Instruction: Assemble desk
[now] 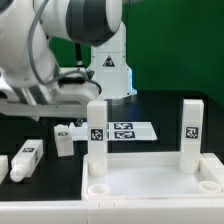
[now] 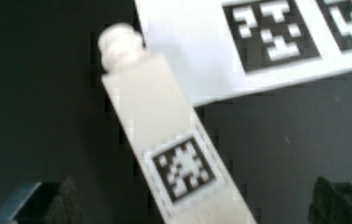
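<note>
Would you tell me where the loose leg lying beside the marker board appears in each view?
Exterior view: the leg lies just off the marker board's end, on the exterior view's left.
Wrist view: the leg runs through the middle of the picture, tag facing up.
Shared landmark: the marker board, beside the leg's peg end.

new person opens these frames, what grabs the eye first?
An upright leg on the exterior view's left and a second upright leg on its right stand at the far corners of the white tabletop panel. In the wrist view a loose leg lies on the black table beside the marker board, with the open end effector over it.
</note>
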Action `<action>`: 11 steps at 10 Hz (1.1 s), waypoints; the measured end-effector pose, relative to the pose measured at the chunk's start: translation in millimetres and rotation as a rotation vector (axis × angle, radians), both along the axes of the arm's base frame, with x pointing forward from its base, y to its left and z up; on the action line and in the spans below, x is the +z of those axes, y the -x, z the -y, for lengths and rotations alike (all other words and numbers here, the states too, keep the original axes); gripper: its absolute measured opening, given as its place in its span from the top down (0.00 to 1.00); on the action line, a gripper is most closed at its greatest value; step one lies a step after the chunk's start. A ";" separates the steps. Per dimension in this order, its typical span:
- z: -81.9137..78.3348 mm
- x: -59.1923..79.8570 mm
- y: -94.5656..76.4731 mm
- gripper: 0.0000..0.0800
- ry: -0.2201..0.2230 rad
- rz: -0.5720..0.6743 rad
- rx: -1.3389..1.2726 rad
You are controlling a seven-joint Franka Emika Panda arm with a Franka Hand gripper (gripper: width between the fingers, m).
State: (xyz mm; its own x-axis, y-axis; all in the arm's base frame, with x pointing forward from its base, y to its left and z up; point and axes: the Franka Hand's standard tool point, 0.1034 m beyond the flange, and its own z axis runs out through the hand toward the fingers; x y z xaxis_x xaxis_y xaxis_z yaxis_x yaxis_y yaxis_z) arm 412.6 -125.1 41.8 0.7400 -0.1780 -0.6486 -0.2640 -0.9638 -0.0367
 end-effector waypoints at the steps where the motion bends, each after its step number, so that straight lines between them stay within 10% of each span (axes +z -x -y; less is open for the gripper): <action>1: -0.2 -1.6 3.3 0.19 -0.017 -0.062 -0.004; 11: -5.3 -22.4 20.4 0.19 0.052 0.079 0.041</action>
